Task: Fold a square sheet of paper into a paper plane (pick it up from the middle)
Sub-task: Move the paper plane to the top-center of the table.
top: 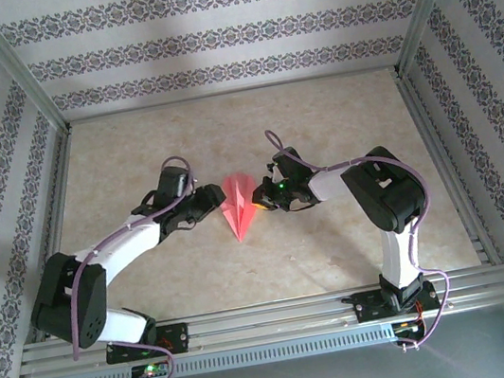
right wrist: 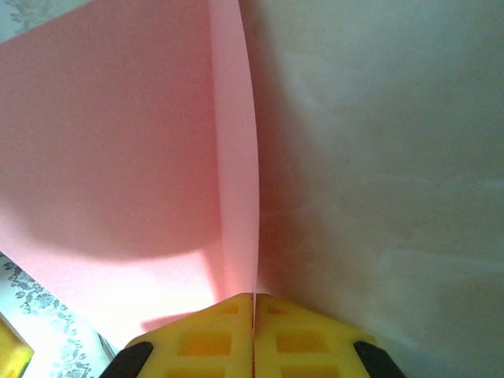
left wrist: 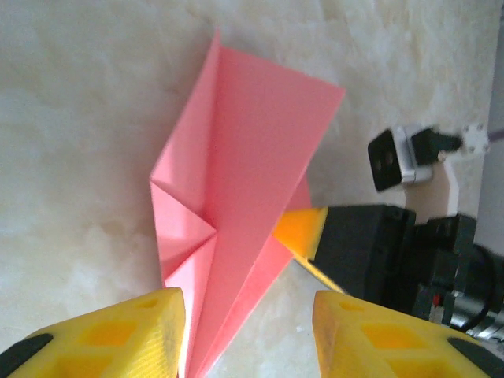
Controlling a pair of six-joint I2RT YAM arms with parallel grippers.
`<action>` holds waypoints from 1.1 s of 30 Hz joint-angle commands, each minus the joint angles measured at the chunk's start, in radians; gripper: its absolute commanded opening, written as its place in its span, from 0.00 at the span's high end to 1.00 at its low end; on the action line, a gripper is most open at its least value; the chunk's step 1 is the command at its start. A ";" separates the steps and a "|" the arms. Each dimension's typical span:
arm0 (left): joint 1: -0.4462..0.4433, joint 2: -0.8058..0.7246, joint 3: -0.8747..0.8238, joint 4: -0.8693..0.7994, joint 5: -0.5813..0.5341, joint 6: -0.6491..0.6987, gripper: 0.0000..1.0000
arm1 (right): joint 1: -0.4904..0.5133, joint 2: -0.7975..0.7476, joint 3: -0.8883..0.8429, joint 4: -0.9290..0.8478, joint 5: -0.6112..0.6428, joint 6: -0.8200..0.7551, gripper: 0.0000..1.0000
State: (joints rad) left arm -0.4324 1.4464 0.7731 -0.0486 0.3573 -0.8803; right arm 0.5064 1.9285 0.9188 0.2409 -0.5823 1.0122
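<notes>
Right fingers (right wrist: 253, 315) clamp an edge of the half-folded pink paper (top: 239, 212) mid-tabletop (top: 337, 118) while left fingers (top: 215, 201), parted, hover left of the paper, best closing squarely on the crease.

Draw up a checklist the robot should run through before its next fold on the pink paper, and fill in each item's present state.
1. Right fingers gripping the pink paper: ok, shut on its edge.
2. Left fingers open: ok, in the air left of the paper.
3. Paper pointed, with a centre crease: ok.
4. Both sides folded alike: not ok; the left wrist view shows small triangular folds on one side and one broad flap on the other.
5. Paper lying flat on the table: not ok; a flap stands up.
</notes>
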 commanded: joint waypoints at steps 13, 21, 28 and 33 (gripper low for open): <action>-0.039 0.185 0.068 -0.011 0.064 0.062 0.55 | -0.002 0.001 0.011 0.000 -0.005 -0.007 0.92; -0.050 0.193 0.071 0.023 0.106 0.064 0.66 | -0.005 0.003 0.010 -0.003 -0.005 -0.009 0.92; -0.066 0.222 0.092 0.025 0.128 0.095 0.63 | -0.006 0.005 0.011 -0.005 -0.008 -0.008 0.92; -0.106 0.251 0.147 -0.065 0.073 0.159 0.62 | -0.006 0.003 0.010 -0.005 -0.010 -0.007 0.92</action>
State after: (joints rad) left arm -0.5095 1.6840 0.8734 -0.0566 0.4599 -0.7868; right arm 0.5060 1.9285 0.9188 0.2398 -0.5846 1.0119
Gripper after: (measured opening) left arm 0.383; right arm 0.075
